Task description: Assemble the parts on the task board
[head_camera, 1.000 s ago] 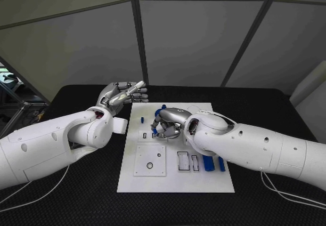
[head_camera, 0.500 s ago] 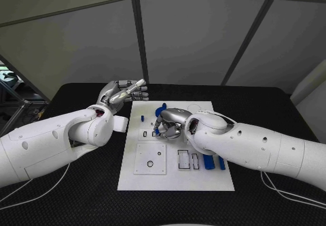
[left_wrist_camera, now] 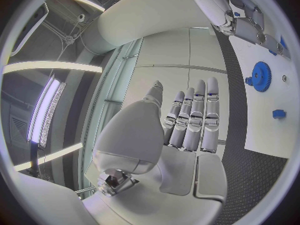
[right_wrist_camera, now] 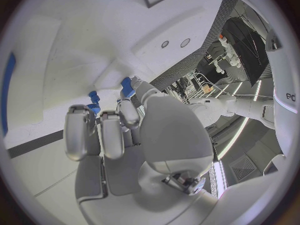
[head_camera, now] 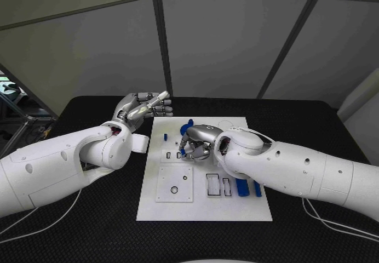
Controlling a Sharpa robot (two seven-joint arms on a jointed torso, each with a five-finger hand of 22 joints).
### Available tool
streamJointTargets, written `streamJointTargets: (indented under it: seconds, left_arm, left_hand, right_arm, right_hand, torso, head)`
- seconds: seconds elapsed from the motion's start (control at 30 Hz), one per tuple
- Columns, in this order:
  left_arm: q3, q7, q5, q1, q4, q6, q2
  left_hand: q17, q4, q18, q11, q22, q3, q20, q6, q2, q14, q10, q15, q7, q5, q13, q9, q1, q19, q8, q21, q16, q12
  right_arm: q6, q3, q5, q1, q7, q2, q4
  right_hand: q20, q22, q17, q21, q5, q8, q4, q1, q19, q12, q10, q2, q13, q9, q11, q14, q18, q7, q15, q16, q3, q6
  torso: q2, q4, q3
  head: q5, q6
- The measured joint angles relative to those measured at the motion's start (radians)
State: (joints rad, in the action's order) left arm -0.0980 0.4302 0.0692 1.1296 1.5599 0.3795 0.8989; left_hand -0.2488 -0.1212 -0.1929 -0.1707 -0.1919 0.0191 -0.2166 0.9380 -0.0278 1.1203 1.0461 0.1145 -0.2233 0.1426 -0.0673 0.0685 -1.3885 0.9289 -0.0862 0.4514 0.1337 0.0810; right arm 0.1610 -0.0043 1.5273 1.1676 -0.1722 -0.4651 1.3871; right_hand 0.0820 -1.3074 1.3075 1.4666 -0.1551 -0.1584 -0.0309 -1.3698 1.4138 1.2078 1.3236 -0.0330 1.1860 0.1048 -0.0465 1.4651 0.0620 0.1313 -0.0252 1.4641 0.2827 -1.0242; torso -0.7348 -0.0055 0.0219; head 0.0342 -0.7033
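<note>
Your right hand (head_camera: 197,145) curls over the task board (head_camera: 205,211), pinching a small blue part (right_wrist_camera: 128,86) low above its slots, likely to seat it. Your left hand (head_camera: 142,109) waits empty, fingers apart, beside the board.

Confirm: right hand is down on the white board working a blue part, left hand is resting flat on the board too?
Not quite. The left hand is raised off to the side, above the black table beyond the board's far left corner, holding nothing; the head view shows it. The rest stands: the right hand is down on the board at a blue part.
</note>
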Motion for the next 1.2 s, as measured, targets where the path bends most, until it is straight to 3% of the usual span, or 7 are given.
streamJointTargets:
  seconds: [0.53,1.1,1.2]
  left_arm:
    - [0.000,-0.001,0.000,0.000,0.001,0.000,0.000]
    - [0.000,-0.001,0.000,0.000,0.001,0.000,0.000]
    - [0.000,-0.001,0.000,0.000,0.001,0.000,0.000]
  left_hand:
    - [-0.001,0.000,0.000,0.000,0.001,0.000,0.000,0.000,0.000,-0.003,0.000,0.003,0.000,0.000,0.000,0.001,0.000,0.000,0.000,0.000,0.000,0.000]
    - [-0.001,0.000,0.000,0.000,0.001,0.000,0.000,0.000,0.000,-0.003,0.000,0.003,0.000,0.000,0.000,0.001,0.000,0.000,0.000,0.000,0.000,0.000]
    - [-0.001,0.000,0.000,0.000,0.001,0.000,0.000,0.000,0.000,-0.003,0.000,0.003,0.000,0.000,0.000,0.001,0.000,0.000,0.000,0.000,0.000,0.000]
  right_arm:
    - [-0.019,0.002,0.008,0.001,-0.012,0.000,0.000]
    - [-0.027,0.001,0.013,0.001,-0.017,0.002,-0.005]
    - [-0.027,0.001,0.014,0.001,-0.017,0.002,-0.006]
  right_hand:
    - [0.004,0.000,0.000,0.000,-0.002,0.004,0.000,0.015,-0.004,-0.012,-0.011,-0.006,-0.014,-0.002,-0.003,0.000,0.000,0.002,0.000,0.000,0.000,0.006]
    - [0.011,0.000,0.000,-0.004,-0.005,0.032,-0.001,0.033,-0.011,-0.058,-0.049,-0.024,-0.054,-0.007,-0.017,0.000,0.000,0.026,0.007,-0.010,-0.001,0.053]
    - [0.014,0.000,0.000,-0.004,-0.005,0.034,-0.001,0.037,-0.014,-0.058,-0.050,-0.029,-0.057,-0.008,-0.018,0.000,0.000,0.024,0.007,-0.010,-0.001,0.059]
  torso:
    - [0.000,0.0000,0.0000]
    - [0.000,0.0001,0.0000]
    - [0.000,0.0001,0.0000]
  head:
    - [0.001,-0.004]
    - [0.001,-0.007]
    - [0.001,-0.007]
